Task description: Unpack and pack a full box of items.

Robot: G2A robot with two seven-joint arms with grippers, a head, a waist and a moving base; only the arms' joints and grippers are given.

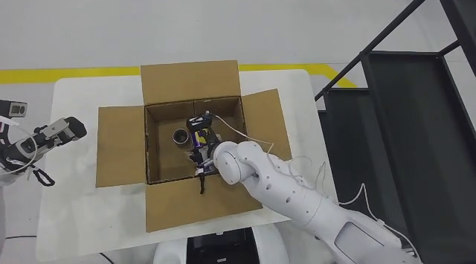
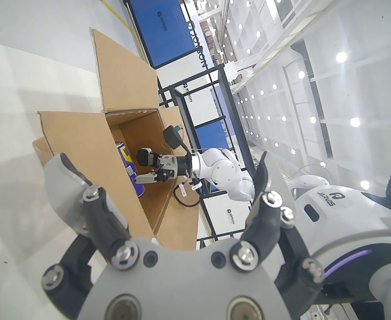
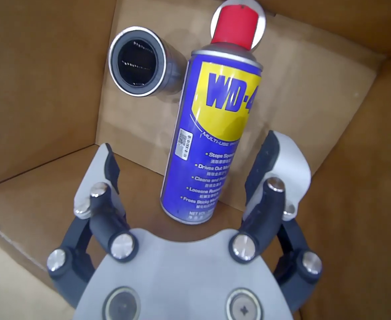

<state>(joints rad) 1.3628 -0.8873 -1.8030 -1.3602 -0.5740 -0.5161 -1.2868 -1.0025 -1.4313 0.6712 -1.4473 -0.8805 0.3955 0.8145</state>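
Open cardboard box [image 1: 192, 82] on the white table [image 1: 74, 204] — right gripper [image 1: 198, 143] inside, beside a metal cylinder [image 1: 181, 137].

The right arm [image 1: 297, 190] is glossy white in rounded segments, with thin white cables [image 1: 362, 191] trailing along it. The left gripper [image 2: 162, 164] and right gripper [image 3: 192, 149] share grey plates, black linkages, silver screws [image 3: 124, 245] and grey-backed fingers [image 3: 292, 164].
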